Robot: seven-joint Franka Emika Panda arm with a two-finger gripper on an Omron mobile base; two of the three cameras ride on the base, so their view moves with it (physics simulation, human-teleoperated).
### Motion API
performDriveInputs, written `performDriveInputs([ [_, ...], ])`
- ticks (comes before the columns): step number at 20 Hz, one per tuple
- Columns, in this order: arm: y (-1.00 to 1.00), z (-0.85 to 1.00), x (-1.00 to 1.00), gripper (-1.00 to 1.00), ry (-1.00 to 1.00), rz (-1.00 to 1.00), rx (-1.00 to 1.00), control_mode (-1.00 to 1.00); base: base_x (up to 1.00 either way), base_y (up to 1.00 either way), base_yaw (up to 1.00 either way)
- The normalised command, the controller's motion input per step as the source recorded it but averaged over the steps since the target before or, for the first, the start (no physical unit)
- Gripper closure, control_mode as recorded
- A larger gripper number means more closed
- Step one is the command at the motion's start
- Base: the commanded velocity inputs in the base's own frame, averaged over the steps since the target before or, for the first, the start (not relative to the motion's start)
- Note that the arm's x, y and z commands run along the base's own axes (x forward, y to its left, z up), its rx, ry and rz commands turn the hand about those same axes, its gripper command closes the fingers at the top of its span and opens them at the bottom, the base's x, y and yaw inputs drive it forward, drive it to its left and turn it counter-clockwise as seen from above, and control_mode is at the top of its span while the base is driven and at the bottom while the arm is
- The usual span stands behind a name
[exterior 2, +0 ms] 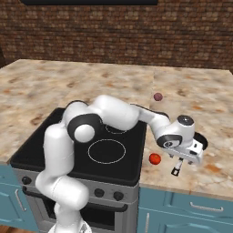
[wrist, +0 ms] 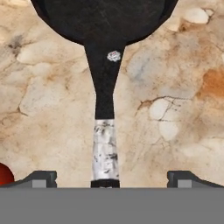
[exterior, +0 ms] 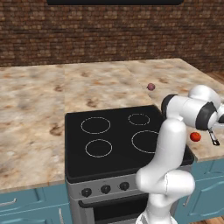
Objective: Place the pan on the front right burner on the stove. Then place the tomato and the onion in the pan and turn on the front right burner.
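While the glossy black stove (exterior: 109, 140) sits bare on the left, rings unused | mottled stone tabletop (exterior 2: 200, 104) right of it has loads of open room | dull onion (exterior 2: 158, 96) far back, shiny tomato (exterior 2: 155, 159) near front edge | pincer (wrist: 112, 180) spread wide, empty, straddling pan (wrist: 105, 17)'s pale handle

the pan (wrist: 105, 17) looked matt black and faintly mottled, its handle end a scuffed pale metal. the counter (exterior: 35, 100) was veined beige stone. the stove (exterior: 113, 135) had glossy black glass and a grey steel front.
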Motion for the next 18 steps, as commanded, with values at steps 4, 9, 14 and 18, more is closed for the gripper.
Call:
performDriveInputs([
  [4, 0.00, -0.12, 0.20, -1.00, 0.00, 0.00, 0.00, -1.00, 0.00, 0.00, 0.00],
  [9, 0.00, -0.13, 0.27, -1.00, 0.00, 0.00, 0.00, -1.00, 0.00, 0.00, 0.00],
  [14, 0.00, -0.17, 0.28, -1.00, 0.01, 0.00, 0.00, -1.00, 0.00, 0.00, 0.00],
  [18, -0.04, -0.23, 0.27, -1.00, 0.02, 0.00, 0.00, -1.00, 0.00, 0.00, 0.00],
])
